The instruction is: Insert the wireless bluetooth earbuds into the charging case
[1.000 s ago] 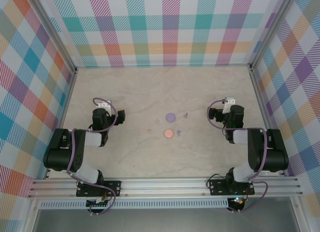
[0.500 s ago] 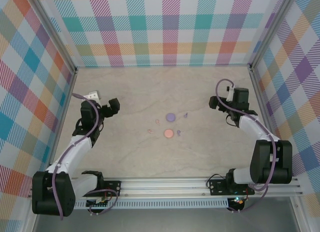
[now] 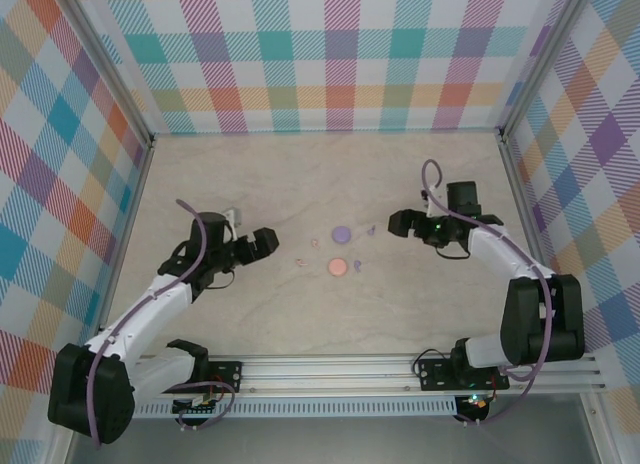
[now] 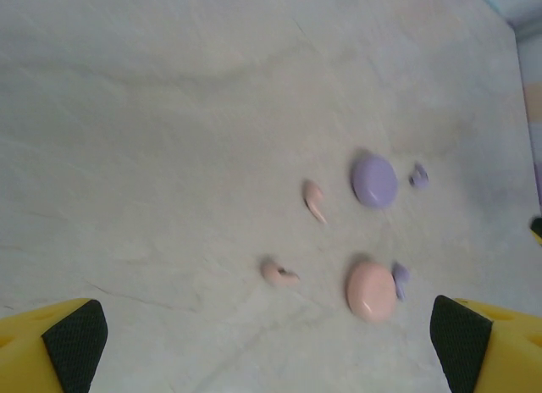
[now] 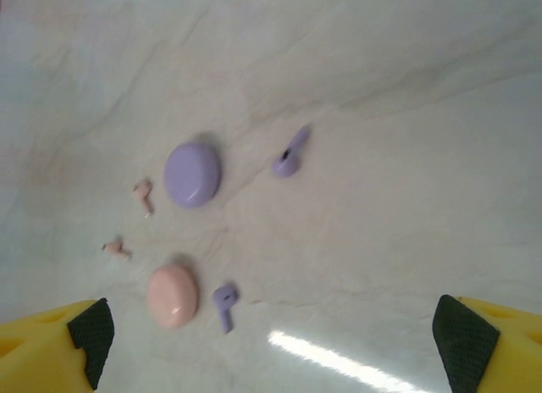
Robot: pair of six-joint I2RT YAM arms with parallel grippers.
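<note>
left gripper (image 3: 271,242), right gripper (image 3: 392,223) — angled inward, spread

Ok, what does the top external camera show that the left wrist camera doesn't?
Top external: both arms whole, the open left end effector and right end effector either side of the items, and the plaid walls. Left wrist: the pink earbuds close enough to see their curved shapes. Shared: purple case, pink case, purple earbuds, marbled table.
</note>
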